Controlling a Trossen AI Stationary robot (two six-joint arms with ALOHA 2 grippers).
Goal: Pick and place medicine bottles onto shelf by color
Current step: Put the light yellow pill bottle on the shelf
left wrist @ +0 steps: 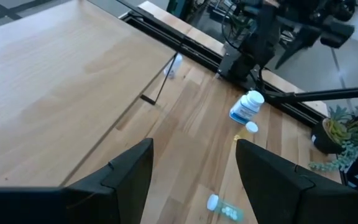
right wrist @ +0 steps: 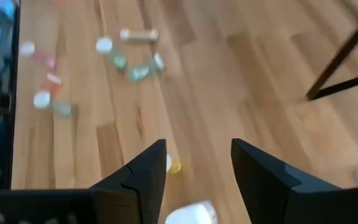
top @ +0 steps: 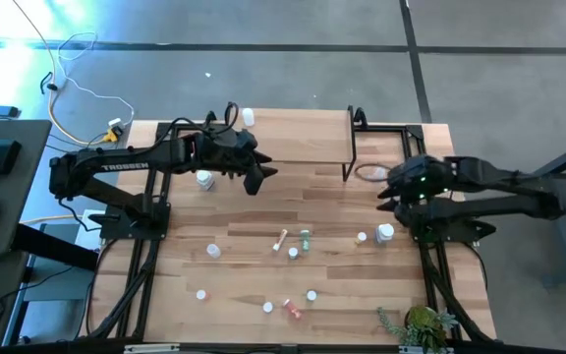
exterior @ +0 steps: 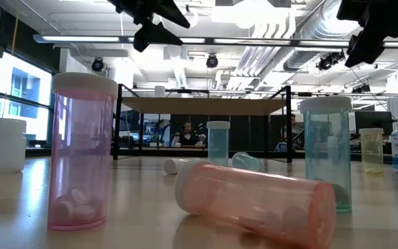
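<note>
Light-wood shelf (top: 293, 136) bare but for one white bottle, both grippers (top: 259, 177) (top: 389, 194) hover wide and empty; next, descend onto one scattered medicine bottle (top: 385, 233).

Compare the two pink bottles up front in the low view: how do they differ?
Pose: the left pink bottle stands upright, cap up; the right pink bottle lies on its side, white cap pointing left.
Tint: the upright one is pinker, the lying one more salmon-orange.
Contents: white pills show at the bottom of the upright one; none can be made out in the lying one.
Shared: both are translucent, white-capped, and rest on the tabletop.
</note>
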